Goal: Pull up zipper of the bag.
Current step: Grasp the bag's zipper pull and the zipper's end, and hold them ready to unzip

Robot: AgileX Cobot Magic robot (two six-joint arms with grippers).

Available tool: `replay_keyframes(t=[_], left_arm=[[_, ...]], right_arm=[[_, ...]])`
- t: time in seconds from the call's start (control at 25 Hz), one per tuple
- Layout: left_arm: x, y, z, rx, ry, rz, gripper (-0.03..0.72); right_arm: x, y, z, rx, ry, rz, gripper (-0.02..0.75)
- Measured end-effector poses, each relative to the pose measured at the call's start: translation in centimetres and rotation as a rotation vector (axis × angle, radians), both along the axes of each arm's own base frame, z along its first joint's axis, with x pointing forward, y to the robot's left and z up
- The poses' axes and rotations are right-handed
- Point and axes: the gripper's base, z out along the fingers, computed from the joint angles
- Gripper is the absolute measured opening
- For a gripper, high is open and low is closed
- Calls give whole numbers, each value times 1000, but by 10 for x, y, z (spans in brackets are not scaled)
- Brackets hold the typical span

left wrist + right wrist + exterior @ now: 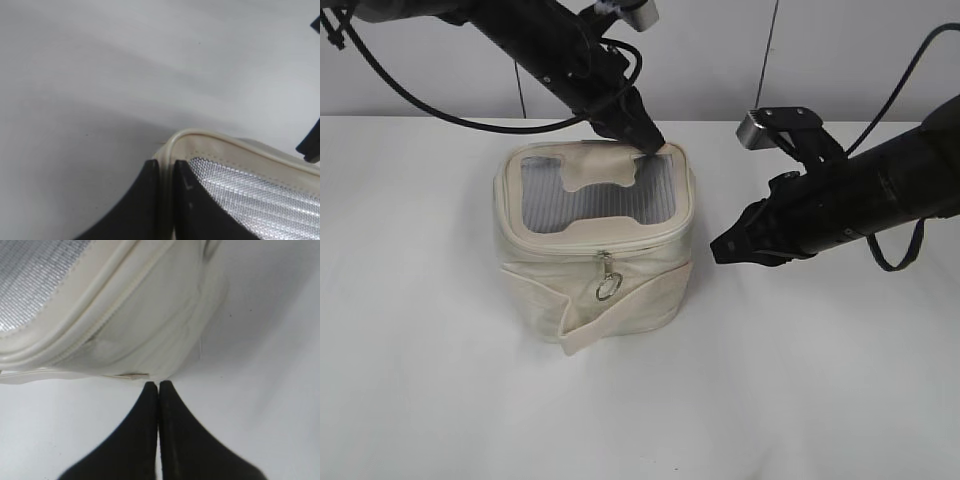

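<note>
No readable text in any view.
No lettering, brand mark, number or sign can be made out on the bag [595, 250], on its mesh lid, or on the black arm housings seen at 11 o'clock and 3 o'clock in the exterior view.

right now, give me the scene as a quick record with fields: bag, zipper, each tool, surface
bag: cream-white boxy bag upright on the table, grey mesh lid facing up
zipper: one silver slider with ring pull hangs at the middle of the front side
left tool: left tool pinches the lid's far right rim, fingers either side of the edge
right tool: right tool shut, empty, just off the bag's right side, apart from it
surface: plain white table
</note>
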Motion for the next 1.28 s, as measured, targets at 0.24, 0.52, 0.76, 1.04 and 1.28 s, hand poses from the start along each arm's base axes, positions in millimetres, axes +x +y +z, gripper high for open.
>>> replay_keyframes(t=[0.24,0.52,0.76,1.04,1.28], left_arm=[[0,0,0,0,1,1,43],[0,0,0,0,2,2,43],[0,0,0,0,2,2,43],[0,0,0,1,1,2,43],[1,0,0,0,-6,9,43]], right_arm=[[3,-2,1,1,-27,-39,31],[14,-1,3,15,-85,-86,405],[24,3,-15,42,-81,-120,442],[37,9,-28,87,-87,-127,419],[62,18,-29,105,-122,-124,288]])
